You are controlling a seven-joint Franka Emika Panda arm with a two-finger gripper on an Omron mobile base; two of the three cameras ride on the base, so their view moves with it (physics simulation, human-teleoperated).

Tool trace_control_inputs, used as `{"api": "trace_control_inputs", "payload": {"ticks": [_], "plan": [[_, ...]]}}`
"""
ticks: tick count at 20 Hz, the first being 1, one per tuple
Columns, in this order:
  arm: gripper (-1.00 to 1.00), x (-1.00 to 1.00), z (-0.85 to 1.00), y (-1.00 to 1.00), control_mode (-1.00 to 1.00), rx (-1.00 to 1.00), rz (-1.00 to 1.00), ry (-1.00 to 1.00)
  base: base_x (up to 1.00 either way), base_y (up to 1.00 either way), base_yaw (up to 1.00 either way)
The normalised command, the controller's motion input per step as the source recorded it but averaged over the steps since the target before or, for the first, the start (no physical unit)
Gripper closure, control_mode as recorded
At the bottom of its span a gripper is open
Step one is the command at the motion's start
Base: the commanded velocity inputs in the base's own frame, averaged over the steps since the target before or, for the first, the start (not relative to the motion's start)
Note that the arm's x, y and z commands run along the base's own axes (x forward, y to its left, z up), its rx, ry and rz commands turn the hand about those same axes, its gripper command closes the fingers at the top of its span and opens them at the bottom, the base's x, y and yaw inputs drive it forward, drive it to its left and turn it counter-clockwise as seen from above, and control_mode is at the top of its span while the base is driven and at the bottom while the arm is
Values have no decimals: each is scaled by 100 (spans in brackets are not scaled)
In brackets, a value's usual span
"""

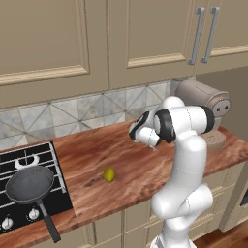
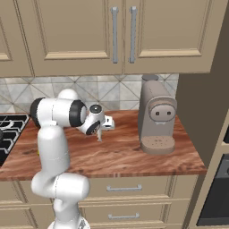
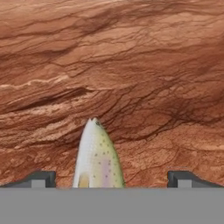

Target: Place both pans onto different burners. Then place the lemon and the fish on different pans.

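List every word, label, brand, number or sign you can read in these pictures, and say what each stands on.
None can be read.
Coffee machine: its front bears moulded shapes, no lettering.
Hob knobs: any markings are too small to tell.
Cabinet doors, wooden counter, tiled backsplash, pan, lemon and fish: no text or sign on any.

2 base views flank the arm (image 1: 186, 160) over the counter (image 1: 131, 169); the hand view looks closely down on it.
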Motion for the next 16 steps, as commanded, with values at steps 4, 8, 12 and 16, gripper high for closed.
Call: {"api": "trace_control_inputs", "payload": {"ticks": [4, 8, 12, 16], "plan": [[100, 14, -22, 4, -100, 0, 0, 2, 0, 0, 0], [100, 0, -3, 2, -100, 0, 0, 0, 0, 0, 0], [100, -4, 0, 0, -100, 0, 0, 0, 0, 0, 0], [100, -18, 0, 0, -100, 0, 0, -1, 0, 0, 0]]}}
